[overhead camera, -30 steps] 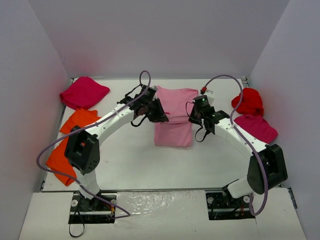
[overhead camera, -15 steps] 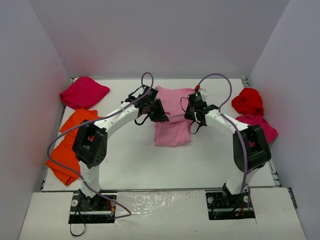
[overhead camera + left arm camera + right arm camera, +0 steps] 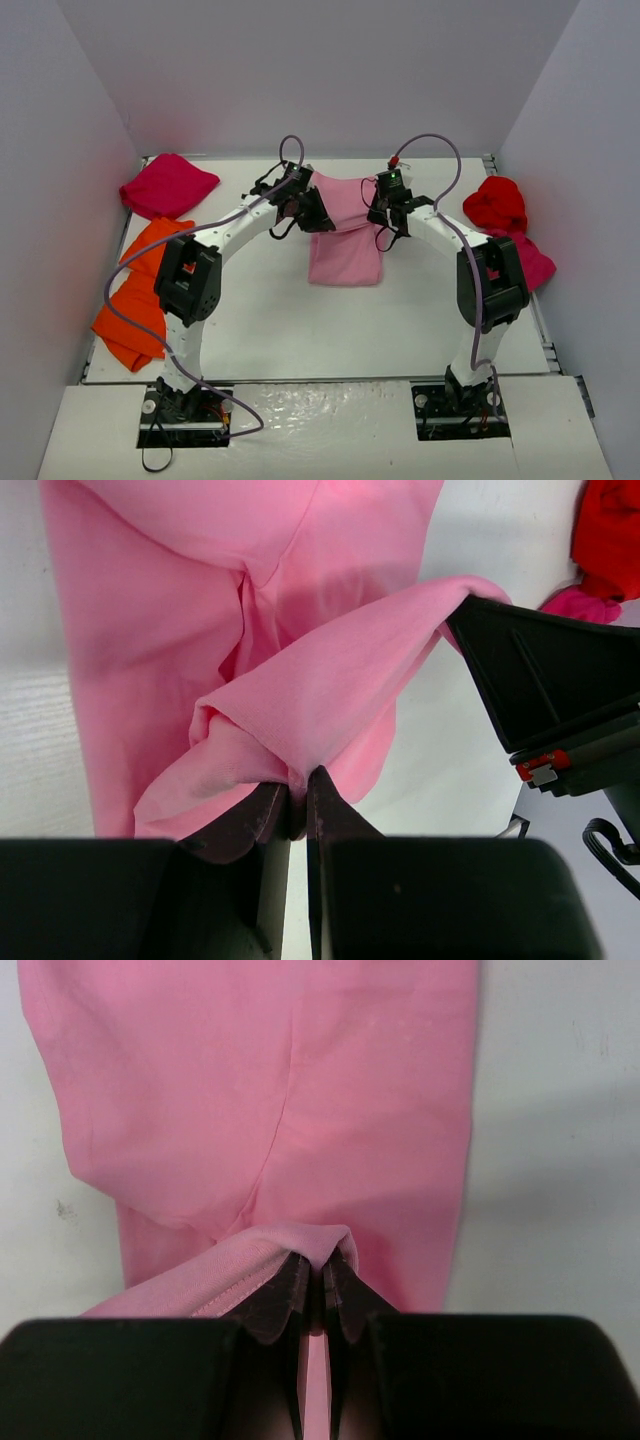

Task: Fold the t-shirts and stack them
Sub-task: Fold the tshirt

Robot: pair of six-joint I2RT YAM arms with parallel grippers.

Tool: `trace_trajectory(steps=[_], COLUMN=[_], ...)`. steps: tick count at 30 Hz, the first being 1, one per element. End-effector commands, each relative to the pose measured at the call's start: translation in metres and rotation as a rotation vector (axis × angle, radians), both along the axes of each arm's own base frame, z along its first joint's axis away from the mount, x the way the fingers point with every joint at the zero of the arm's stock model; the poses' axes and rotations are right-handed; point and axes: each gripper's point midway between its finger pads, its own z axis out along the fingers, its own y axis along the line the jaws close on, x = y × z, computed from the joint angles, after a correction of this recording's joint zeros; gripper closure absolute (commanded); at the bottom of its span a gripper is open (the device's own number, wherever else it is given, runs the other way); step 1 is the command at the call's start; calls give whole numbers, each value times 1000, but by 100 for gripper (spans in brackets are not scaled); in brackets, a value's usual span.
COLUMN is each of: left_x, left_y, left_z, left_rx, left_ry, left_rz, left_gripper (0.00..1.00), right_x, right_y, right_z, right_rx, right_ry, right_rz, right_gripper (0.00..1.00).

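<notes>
The light pink t-shirt lies at the table's far middle, partly folded. My left gripper is shut on its left edge, and my right gripper is shut on its right edge; both hold that edge lifted above the cloth below. In the left wrist view the jaws pinch a bunched pink fold. In the right wrist view the jaws pinch a hemmed pink fold. A magenta-crimson shirt lies far left, orange shirts along the left edge, a bright red shirt and a magenta-crimson shirt at the right.
White walls close in the table on three sides. Purple cables loop above both arms. The right arm's black wrist shows in the left wrist view.
Both grippers have moved toward the far side, carrying the pink shirt's held edge over the rest of the cloth. The visible pink area has grown shorter.
</notes>
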Motion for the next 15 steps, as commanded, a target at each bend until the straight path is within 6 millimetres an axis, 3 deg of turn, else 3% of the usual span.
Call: trace_trajectory(steps=[1, 15], left_x=[15, 37], left_y=[1, 7], left_z=[31, 21], left_rx=[-29, 19], left_ry=[-68, -109], left_rz=[-15, -27], left_gripper=[100, 100], right_x=[35, 50], right_y=[-27, -34], right_z=[25, 7], right_rx=[-42, -45], right_ry=[-104, -74], right_rz=[-87, -99], right_gripper=[100, 100])
